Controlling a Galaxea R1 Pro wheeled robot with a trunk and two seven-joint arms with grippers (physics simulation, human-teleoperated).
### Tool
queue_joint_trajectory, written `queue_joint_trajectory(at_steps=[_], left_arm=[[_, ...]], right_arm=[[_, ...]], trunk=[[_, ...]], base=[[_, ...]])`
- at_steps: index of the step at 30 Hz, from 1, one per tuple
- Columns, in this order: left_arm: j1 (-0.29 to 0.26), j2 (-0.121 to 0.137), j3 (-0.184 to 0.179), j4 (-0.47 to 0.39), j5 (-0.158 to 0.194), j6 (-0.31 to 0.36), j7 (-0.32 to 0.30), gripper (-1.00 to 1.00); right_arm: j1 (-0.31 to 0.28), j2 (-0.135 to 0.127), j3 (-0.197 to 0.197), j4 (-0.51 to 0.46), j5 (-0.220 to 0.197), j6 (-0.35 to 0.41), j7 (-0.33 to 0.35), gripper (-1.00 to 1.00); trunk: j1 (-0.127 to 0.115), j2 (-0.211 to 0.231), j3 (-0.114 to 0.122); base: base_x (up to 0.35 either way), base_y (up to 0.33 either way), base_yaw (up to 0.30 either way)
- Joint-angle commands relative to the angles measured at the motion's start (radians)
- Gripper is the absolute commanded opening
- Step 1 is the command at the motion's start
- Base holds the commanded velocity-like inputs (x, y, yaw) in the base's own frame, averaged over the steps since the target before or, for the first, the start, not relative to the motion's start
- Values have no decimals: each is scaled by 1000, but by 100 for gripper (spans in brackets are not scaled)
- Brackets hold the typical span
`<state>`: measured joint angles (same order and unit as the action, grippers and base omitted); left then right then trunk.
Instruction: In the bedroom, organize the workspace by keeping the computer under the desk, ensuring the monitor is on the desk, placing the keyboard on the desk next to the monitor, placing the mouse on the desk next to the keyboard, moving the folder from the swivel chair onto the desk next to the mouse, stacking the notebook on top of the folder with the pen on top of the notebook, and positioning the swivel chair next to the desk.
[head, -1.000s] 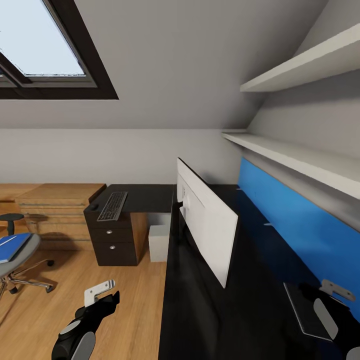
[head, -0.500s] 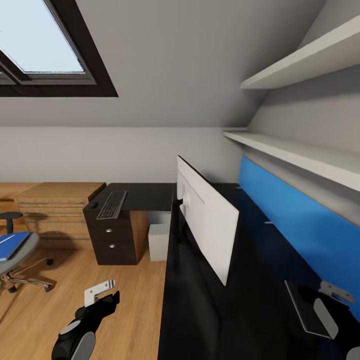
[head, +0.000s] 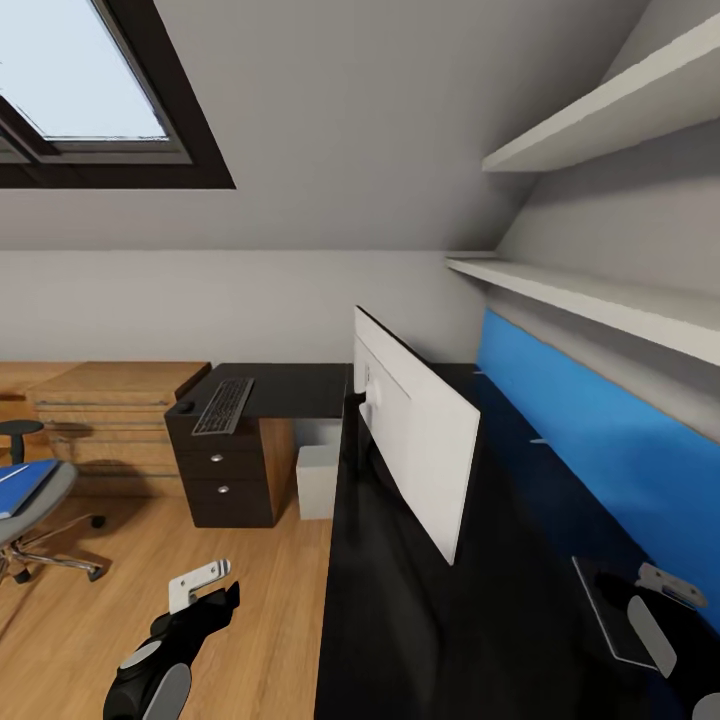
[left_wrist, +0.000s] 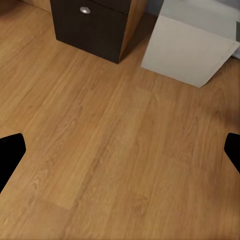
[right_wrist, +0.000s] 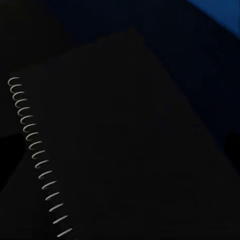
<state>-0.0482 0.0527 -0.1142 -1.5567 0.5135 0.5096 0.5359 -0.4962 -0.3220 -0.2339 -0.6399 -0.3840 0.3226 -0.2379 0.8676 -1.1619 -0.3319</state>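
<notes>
Monitor (head: 415, 435) stands on desk (head: 400, 620), centre. Keyboard (head: 223, 405) at 10 o'clock on the far desk wing, mouse (head: 185, 407) just left of it. Computer (head: 319, 482) on floor (head: 90, 640) under desk, right of drawer unit (head: 220, 480). Swivel chair (head: 25, 510) at 9 o'clock, folder (head: 20, 487) on it. Notebook (head: 612, 610) on desk at 4 o'clock. Shelves (head: 600, 300) at 2 o'clock.

Black desk (head: 400, 620) w/ monitor (head: 415, 440), keyboard (head: 222, 406), notebook (head: 610, 610).

Dark spiral-bound notebook (right_wrist: 130, 145) lying flat on black desk (right_wrist: 30, 35)
</notes>
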Motion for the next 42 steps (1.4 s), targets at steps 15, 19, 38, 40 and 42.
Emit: queue_joint_trajectory(at_steps=[15, 19, 38, 40, 42], left_arm=[[-1, 1, -2, -2, 10, 1, 10, 100], [-1, 1, -2, -1, 10, 1, 10, 100], [-1, 2, -2, -1, 11, 2, 10, 100], [-1, 2, -2, 0, 11, 2, 10, 100], [-1, 2, -2, 0, 11, 3, 10, 100]], right_arm=[[-1, 0, 1, -2, -10, 4, -6, 100], [-1, 0, 1, -2, -10, 4, -6, 100], [-1, 1, 1, -1, -7, 4, -6, 100], [0, 1, 1, -1, -7, 5, -6, 100], [-1, 1, 1, -1, -7, 5, -6, 100]], trunk=[[58, -106, -48], [73, -134, -61], [115, -211, -95], [115, -211, -95], [115, -211, -95]], base=[[0, 0, 0], [0, 0, 0], [0, 0, 0], [0, 0, 0], [0, 0, 0]])
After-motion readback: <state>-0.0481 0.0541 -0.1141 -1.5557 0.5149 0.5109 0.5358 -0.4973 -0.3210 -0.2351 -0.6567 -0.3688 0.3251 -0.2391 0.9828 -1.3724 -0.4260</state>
